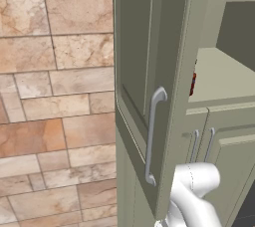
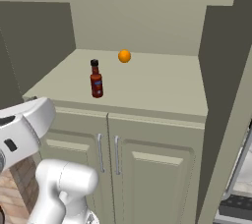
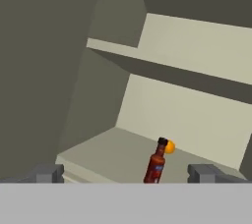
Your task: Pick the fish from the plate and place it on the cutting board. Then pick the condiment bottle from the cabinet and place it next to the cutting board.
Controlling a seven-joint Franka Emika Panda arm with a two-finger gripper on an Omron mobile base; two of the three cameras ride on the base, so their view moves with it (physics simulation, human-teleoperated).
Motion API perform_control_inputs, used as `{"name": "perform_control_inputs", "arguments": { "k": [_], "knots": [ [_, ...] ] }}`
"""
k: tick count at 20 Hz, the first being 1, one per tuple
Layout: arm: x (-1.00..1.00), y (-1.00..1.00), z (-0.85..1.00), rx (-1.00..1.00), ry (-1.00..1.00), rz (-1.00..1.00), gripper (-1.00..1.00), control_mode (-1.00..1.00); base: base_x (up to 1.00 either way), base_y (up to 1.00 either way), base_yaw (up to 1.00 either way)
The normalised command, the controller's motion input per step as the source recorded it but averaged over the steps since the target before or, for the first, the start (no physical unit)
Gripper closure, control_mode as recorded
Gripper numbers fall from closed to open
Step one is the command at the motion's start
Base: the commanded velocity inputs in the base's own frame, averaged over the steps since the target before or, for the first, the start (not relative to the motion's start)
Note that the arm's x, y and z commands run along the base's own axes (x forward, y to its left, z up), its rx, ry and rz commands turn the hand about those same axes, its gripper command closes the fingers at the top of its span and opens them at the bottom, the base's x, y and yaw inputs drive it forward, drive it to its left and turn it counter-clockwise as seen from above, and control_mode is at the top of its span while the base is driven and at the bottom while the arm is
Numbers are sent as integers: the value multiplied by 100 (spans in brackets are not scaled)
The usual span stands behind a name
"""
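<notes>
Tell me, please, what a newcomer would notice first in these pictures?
Probably the dark-red bottle standing upright on the pale green cabinet shelf, with a small orange ball behind it and apart from it. In the hand view the open gripper faces that bottle from a distance, fingertips spread wide on either side of it. In the left base view, the open cabinet door with its curved silver handle stands out.

Light is soft and even, rendered without glare. The tall pale sage-green cabinet (image 2: 147,95) has dim side walls in its recess, while its shelf and back panel are brighter. The slim dark-red bottle (image 2: 96,79) casts hardly any shadow. Edges look slightly soft and pixelated.
</notes>
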Motion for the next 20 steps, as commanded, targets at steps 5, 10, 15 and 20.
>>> {"name": "perform_control_inputs", "arguments": {
  "k": [5,10,15,20],
  "knots": [
    [20,19,-40,0,-18,0,-100,-100,0,0,0],
    [23,11,-39,0,-17,0,-100,-100,0,0,0],
    [29,10,-41,0,-17,0,-100,-100,0,0,0],
    [29,13,-42,0,-15,-1,-100,-100,0,0,0]
  ]
}}
